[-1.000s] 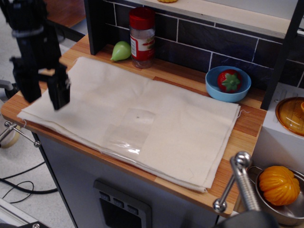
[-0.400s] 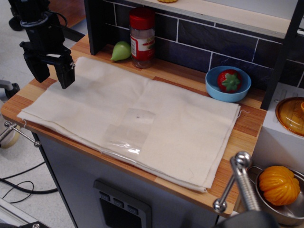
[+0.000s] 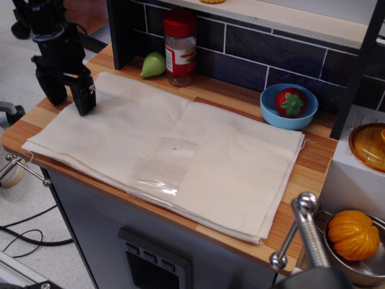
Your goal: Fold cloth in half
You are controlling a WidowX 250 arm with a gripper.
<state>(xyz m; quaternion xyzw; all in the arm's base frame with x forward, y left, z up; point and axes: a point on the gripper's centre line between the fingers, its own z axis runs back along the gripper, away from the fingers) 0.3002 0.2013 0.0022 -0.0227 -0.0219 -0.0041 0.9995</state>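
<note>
Observation.image view: cloth (image 3: 180, 159) spread flat over most of wooden counter (image 3: 313, 162), taped patch (image 3: 163, 167) near front edge, still unfolded. Spice jar (image 3: 180, 47), blue bowl (image 3: 289, 106) with strawberry (image 3: 290, 101), and green pear (image 3: 153, 64) pushed against back wall, probably to leave folding room. Black gripper (image 3: 68, 99) at far-left edge of cloth, jaws apart, straddling the hem, seemingly poised to pinch it; nothing grasped yet.

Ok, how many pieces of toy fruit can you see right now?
3: a green pear beside the spice jar, a strawberry in the blue bowl, a pumpkin in the metal pot lower right. Others may be hidden.
</note>
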